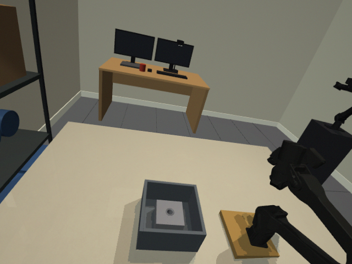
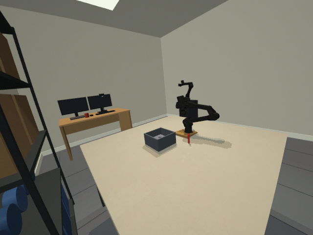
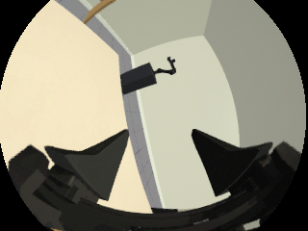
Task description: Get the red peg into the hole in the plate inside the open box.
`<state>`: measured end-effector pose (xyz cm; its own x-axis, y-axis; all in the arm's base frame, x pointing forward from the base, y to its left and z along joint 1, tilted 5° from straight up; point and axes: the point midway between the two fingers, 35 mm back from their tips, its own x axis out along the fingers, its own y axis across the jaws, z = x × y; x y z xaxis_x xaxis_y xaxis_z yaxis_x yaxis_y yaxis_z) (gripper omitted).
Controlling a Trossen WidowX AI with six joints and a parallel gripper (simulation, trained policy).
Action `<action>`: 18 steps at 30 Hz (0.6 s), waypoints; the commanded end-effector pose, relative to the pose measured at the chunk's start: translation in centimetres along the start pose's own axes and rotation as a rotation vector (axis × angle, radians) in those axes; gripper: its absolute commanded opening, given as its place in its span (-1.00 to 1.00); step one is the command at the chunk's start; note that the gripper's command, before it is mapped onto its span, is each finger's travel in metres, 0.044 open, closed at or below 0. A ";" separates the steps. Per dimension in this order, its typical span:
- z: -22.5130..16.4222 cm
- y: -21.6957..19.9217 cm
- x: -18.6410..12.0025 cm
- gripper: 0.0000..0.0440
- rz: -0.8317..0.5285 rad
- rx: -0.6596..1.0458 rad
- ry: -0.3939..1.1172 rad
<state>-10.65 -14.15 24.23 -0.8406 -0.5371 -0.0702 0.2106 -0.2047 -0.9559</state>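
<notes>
1. The red peg [image 2: 188,138] stands upright on the tabletop [image 1: 93,159] [image 2: 191,187] [image 3: 63,91], right of centre in the exterior view; it is out of sight in the top and wrist views.
2. The gripper [image 1: 295,156] [image 2: 180,102] [image 3: 161,132] is spread nearly to its widest, with nothing between its fingers. Its fingers are hard to make out in the top and exterior views.
3. The black arm [image 1: 318,203] [image 2: 199,117] is cut off at the top view's lower right. Its foot hides part of the wooden base plate [image 1: 238,248] [image 2: 179,132].
4. The open box [image 1: 170,232] [image 2: 158,142] sits low centre in the top view, apart from the peg. Inside lies a pale plate [image 1: 161,220] [image 2: 158,136] with its round hole [image 1: 170,211]; the box's near walls partly hide the plate in the exterior view.
5. A shelf rack [image 1: 41,93] [image 2: 37,108], cropped at left, and a desk [image 1: 196,81] [image 2: 123,111] with a red mug [image 1: 142,67] [image 2: 86,115] stand beyond the tabletop's edges. The peg's side facing the exterior camera is unobstructed.
</notes>
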 end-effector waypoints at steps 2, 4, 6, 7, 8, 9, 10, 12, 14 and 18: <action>0.7 0.2 -0.2 0.97 0.020 0.010 -0.038; 1.7 0.6 -0.5 1.00 0.055 0.026 -0.094; 2.8 1.1 -1.0 1.00 0.093 0.045 -0.148; 3.3 1.3 -1.2 1.00 0.113 0.055 -0.174; 3.9 1.6 -1.5 1.00 0.134 0.063 -0.200; 4.4 1.9 -1.8 1.00 0.156 0.071 -0.226; 4.9 2.1 -2.1 1.00 0.178 0.079 -0.251; 5.9 2.7 -2.8 1.00 0.225 0.093 -0.299; 6.8 3.2 -3.6 1.00 0.274 0.105 -0.345; 8.5 4.4 -5.5 1.00 0.380 0.124 -0.429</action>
<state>-2.32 -18.79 23.01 -0.4836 -0.8458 -0.2252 0.4976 -0.0540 -0.8657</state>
